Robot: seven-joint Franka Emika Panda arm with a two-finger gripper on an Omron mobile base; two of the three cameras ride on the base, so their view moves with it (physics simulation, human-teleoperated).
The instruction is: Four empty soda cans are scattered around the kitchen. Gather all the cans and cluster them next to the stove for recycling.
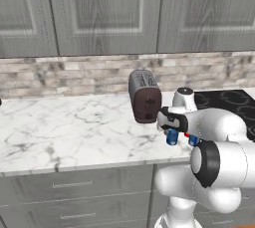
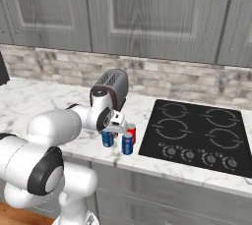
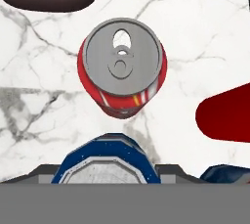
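The grey wall cabinets (image 2: 147,13) span the top of both base views, with a stone-tile backsplash (image 2: 187,79) beneath them. The white marble counter (image 1: 60,127) runs across the middle, above grey drawers (image 1: 74,187). In the right base view the stove (image 2: 197,133), a flat black glass cooktop with white burner rings, lies in the counter at about 3 o'clock from the arm's hand. A dark grey toaster (image 2: 112,87) stands on the counter at 11 o'clock from the cans, near the backsplash.

The soda cans sit together on the counter just left of the stove, near the front edge. In the right base view a blue can (image 2: 127,143) stands nearest the stove, a red can (image 2: 131,131) is just behind it at 12 o'clock, and another blue can (image 2: 107,139) is at 9 o'clock, directly under the tool (image 2: 116,127).

In the hand view the red can (image 3: 122,67) stands upright at centre with its silvery top facing the camera; a blue can (image 3: 105,162) sits at 6 o'clock, between where the finger tips would rise, and a red shape (image 3: 224,113) lies at 3 o'clock. Whether the tool is spread or pinching the blue can, I cannot tell.
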